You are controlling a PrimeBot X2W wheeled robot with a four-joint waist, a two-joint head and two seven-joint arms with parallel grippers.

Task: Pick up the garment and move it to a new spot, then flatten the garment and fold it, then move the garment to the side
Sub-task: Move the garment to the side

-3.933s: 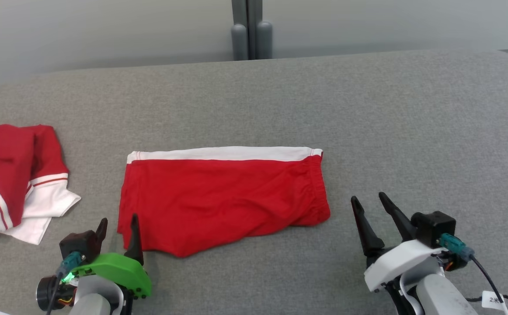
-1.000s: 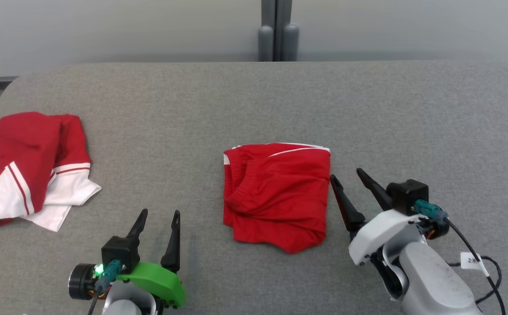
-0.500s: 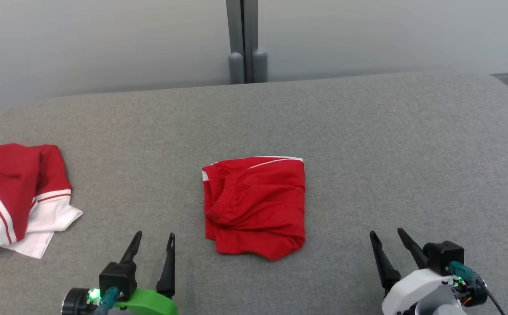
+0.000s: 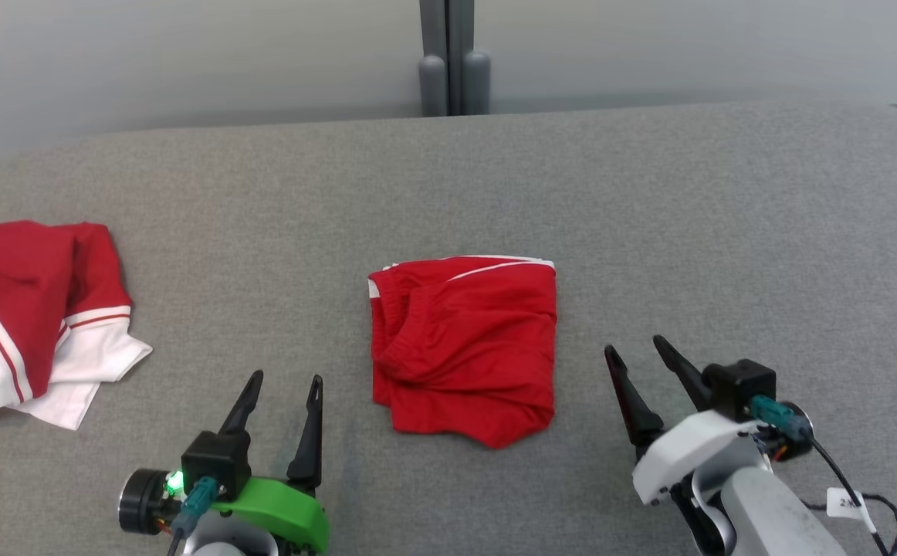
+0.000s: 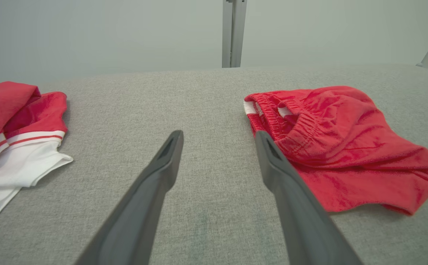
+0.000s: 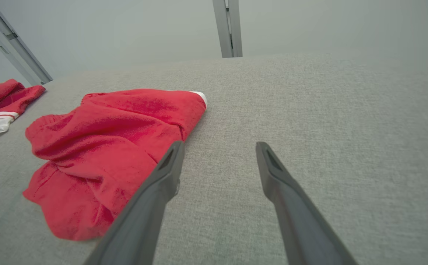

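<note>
The red shorts [image 4: 468, 347] lie folded in half on the grey table, white trim along the far edge; they also show as the shorts [image 5: 332, 136] in the left wrist view and the shorts [image 6: 103, 147] in the right wrist view. My left gripper [image 4: 286, 382] stands open near the front edge, left of the shorts and apart from them, with nothing between its fingers [image 5: 162, 165]. My right gripper [image 4: 638, 347] is open just right of the shorts, its fingers [image 6: 162, 176] empty and close to the garment's right edge.
A second red and white garment [image 4: 32, 316] lies crumpled at the table's far left, also seen as the crumpled garment [image 5: 11, 129]. The grey table [image 4: 726, 232] has bare cloth to the right and behind the shorts. A grey post [image 4: 455, 62] stands behind the far edge.
The shorts went from one flat layer to folded in half. Over the last second the head camera shifted; my right gripper drew back, then came forward again beside the shorts. Both grippers stay open.
</note>
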